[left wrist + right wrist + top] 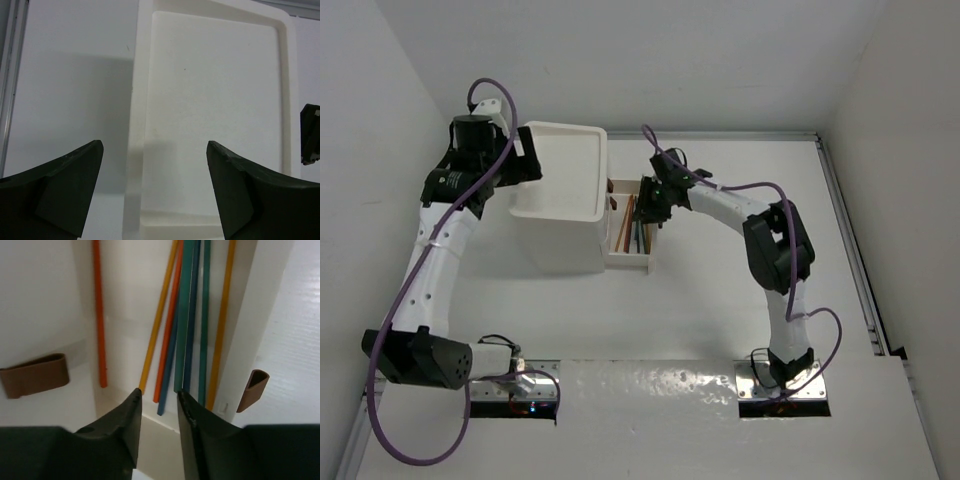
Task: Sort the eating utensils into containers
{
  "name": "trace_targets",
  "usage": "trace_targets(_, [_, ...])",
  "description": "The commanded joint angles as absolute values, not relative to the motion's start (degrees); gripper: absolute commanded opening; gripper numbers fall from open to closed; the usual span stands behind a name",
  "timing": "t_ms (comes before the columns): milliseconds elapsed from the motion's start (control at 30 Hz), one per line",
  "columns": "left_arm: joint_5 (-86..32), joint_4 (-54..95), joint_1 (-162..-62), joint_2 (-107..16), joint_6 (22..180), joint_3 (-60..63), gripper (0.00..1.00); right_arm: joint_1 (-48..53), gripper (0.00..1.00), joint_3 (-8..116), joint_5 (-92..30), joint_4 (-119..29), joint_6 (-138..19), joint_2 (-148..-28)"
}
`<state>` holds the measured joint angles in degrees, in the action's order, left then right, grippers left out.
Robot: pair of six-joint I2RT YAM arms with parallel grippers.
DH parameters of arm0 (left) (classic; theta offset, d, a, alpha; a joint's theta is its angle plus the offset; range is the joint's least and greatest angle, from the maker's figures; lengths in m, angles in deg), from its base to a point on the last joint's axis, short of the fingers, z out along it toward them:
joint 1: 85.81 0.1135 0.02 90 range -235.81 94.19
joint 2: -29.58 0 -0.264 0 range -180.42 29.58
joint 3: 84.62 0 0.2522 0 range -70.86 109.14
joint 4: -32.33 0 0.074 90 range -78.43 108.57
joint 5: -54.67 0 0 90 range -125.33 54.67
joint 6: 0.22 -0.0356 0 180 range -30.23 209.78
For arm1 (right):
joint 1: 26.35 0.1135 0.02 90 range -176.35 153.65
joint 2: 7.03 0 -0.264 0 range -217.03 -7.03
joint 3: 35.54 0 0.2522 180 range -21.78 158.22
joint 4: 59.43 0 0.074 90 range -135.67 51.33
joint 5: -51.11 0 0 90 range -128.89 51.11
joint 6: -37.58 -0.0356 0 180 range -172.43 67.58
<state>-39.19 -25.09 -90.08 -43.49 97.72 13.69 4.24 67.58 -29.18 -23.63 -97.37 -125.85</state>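
Eight sticks (pixel 187 315) in drawer (pixel 127 295) | two knobs (pixel 35 375) | left claw (pixel 155 147) wide | right claw (pixel 159 391) narrow

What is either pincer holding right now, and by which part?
Nothing. The right pincer stands slightly parted over sticks lying in the open drawer; the left pincer is wide open and empty.

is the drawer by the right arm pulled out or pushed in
Pulled out: the drawer juts from the white unit's side, and the colored sticks lie exposed inside it.
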Motion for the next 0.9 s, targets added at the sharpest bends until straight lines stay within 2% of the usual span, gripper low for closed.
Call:
trace_targets(0, [-39.90, -22.30, -90.82, -45.29, 96.89, 16.06, 0.81, 4.59, 0.36, 70.95, -28.08, -24.59, -98.14, -123.84])
trace_targets(67, [-40.16, -21.60, -90.82, -46.70, 96.46, 16.06, 0.79, 4.24, 0.45, 71.47, -30.45, -23.35, -94.64, -122.26])
trace_targets(233, [-40.95, -22.03, -90.82, -50.57, 95.14, 18.43, 0.65, 0.21, 0.48, 68.23, -32.30, -22.47, -89.88, -114.28])
trace_targets(333, [-41.04, -22.30, -90.82, -52.76, 94.26, 18.96, 0.58, -3.56, 0.31, 62.27, -33.96, -22.38, -88.03, -110.93])
trace_targets(367, [-40.87, -22.39, -90.82, -53.64, 94.00, 18.96, 0.57, -4.37, 0.21, 61.29, -34.75, -21.86, -87.50, -110.65])
trace_targets(500, [-41.39, -22.56, -90.91, -55.58, 93.12, 18.61, 0.53, -6.57, 0.07, 58.82, -37.13, -19.84, -83.11, -111.70])
trace_targets(733, [-41.74, -22.21, -92.22, -58.04, 92.68, 18.70, 0.47, -6.13, 0.06, 58.39, -33.18, -22.37, -82.74, -117.16])
trace_targets(867, [-42.18, -21.95, -92.93, -58.31, 93.03, 18.61, 0.46, -4.55, 0.07, 60.92, -35.55, -25.29, -82.66, -118.37])
